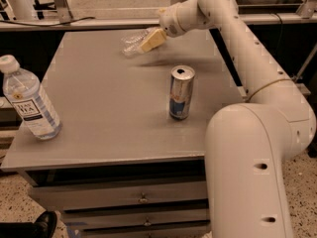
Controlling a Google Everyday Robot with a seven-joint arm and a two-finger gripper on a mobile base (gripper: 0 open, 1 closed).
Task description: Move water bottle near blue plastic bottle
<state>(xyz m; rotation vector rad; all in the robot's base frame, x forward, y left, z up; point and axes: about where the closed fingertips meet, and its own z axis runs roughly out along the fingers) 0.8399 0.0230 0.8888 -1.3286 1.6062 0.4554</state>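
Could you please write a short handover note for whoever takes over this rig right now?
End effector: at the far side of the table, right at the water bottle; no grasp confirmed.
Water bottle: lying on its side near the far edge.
Blue plastic bottle: upright at the near left corner.
Drink can: upright mid-table.
Done: the approach only; the two bottles are far apart.
Left: grasp the water bottle, carry it past the can, set it beside the blue plastic bottle.

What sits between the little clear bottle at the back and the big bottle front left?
Only bare tabletop, in the camera view. The can stands right of that line; the gripper is beside the water bottle.
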